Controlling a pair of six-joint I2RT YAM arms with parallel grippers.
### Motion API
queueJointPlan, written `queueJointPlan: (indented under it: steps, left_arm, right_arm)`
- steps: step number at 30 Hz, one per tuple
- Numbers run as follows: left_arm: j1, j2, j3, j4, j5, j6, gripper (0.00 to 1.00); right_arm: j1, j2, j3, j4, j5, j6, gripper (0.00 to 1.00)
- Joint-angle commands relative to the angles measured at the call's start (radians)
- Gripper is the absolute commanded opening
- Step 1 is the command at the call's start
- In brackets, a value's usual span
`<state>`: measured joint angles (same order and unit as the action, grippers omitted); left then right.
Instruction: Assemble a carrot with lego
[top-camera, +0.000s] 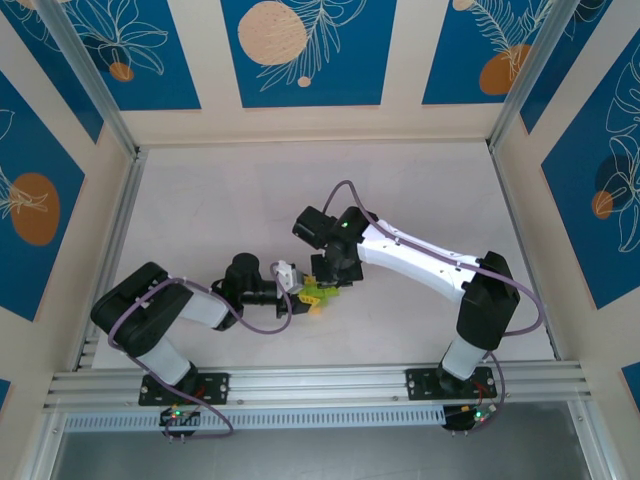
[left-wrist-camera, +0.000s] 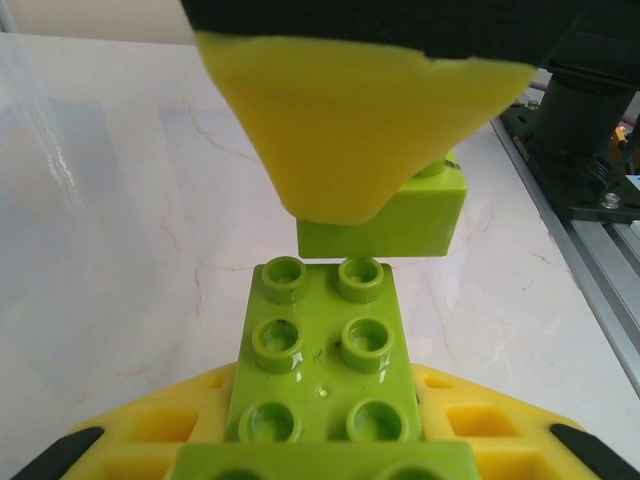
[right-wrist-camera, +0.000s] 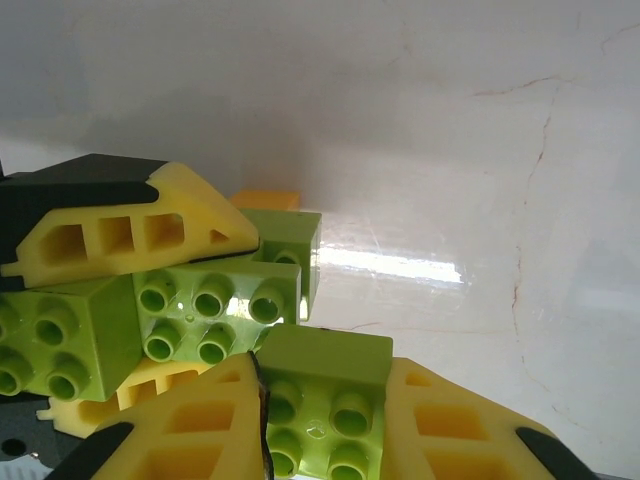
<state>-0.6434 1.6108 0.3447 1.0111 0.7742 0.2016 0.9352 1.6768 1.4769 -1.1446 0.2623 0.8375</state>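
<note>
My left gripper (left-wrist-camera: 325, 425) is shut on a long lime-green lego brick (left-wrist-camera: 322, 345), studs up, with a second green brick (left-wrist-camera: 320, 462) stacked on its near end. In the top view the left gripper (top-camera: 290, 284) and the right gripper (top-camera: 328, 272) meet over the green bricks (top-camera: 312, 294) at mid table. My right gripper (right-wrist-camera: 325, 405) is shut on a square lime-green brick (right-wrist-camera: 325, 385), whose edge touches the left gripper's brick (right-wrist-camera: 215, 305). Another green brick (right-wrist-camera: 288, 240) lies on the table just behind, and an orange brick (right-wrist-camera: 265, 199) beyond it. The left gripper's yellow finger (right-wrist-camera: 130, 235) shows above its brick.
The white marble-patterned table (top-camera: 220, 200) stretches behind and to both sides of the grippers. Aluminium rails (top-camera: 320, 380) run along the near edge, and blue-and-cream patterned walls (top-camera: 300, 50) close in the back and sides.
</note>
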Motion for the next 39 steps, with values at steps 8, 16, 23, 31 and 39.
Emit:
queueJointPlan:
  steps: [8, 16, 23, 31, 39]
  left_arm:
    - [-0.008, -0.006, -0.010, 0.001, -0.004, 0.051, 0.23]
    - [-0.018, -0.002, -0.007, -0.017, -0.017, 0.066, 0.23]
    - [-0.019, -0.005, -0.005, -0.024, -0.023, 0.066, 0.23]
    - [-0.020, -0.005, 0.000, -0.035, -0.024, 0.068, 0.23]
    - [-0.020, -0.002, 0.005, -0.043, -0.027, 0.070, 0.23]
  right_arm:
    - [-0.007, -0.013, 0.026, -0.009, -0.024, -0.003, 0.24]
    - [-0.001, 0.016, 0.031, 0.021, -0.063, -0.001, 0.24]
    - [-0.009, 0.008, 0.030, 0.016, -0.057, -0.003, 0.24]
    - [-0.017, 0.026, 0.001, 0.043, -0.066, -0.005, 0.24]
    - [-0.024, 0.026, -0.020, 0.022, -0.058, -0.003, 0.23]
